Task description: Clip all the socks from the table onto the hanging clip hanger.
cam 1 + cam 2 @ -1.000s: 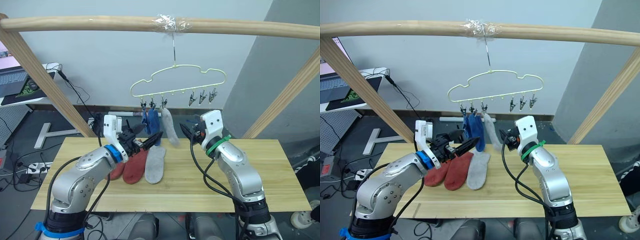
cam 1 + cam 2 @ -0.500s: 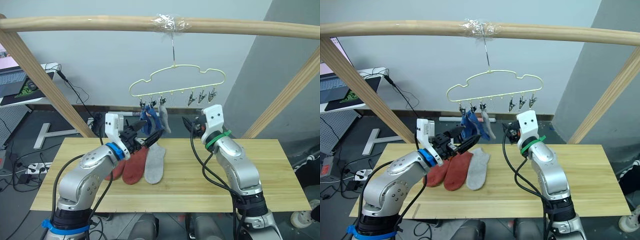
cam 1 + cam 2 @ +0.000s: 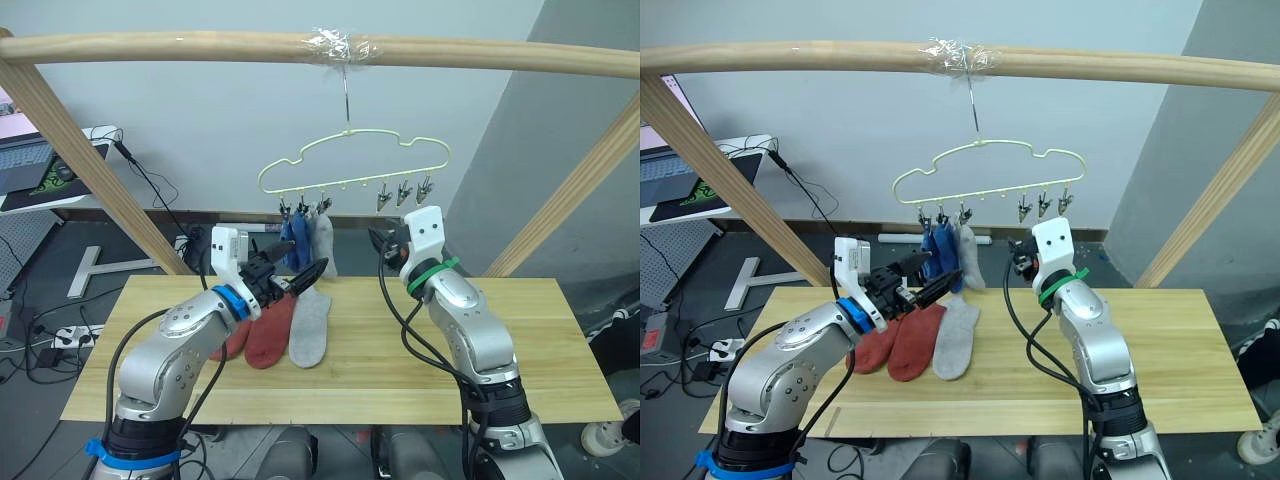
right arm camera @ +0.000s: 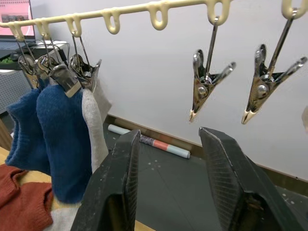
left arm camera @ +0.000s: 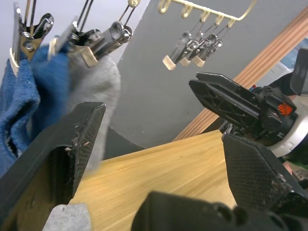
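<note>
Socks: 2 blue (image 3: pixel 940 247) and 1 grey (image 3: pixel 967 250) hang clipped on the clip hanger (image 3: pixel 985 170); 2 rust-red (image 3: pixel 895 343) and 1 grey (image 3: pixel 955 340) lie on the table (image 3: pixel 1180 350). Left gripper (image 3: pixel 930 283) and right gripper (image 4: pixel 168 192) fingers spread, holding nothing.

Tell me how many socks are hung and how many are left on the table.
Three are hung: two blue socks and one grey sock on the clip hanger's left clips; three clips hang empty. Nothing is in hand: the left gripper and right gripper are both open. Left on the table: two red socks and one grey sock.
</note>
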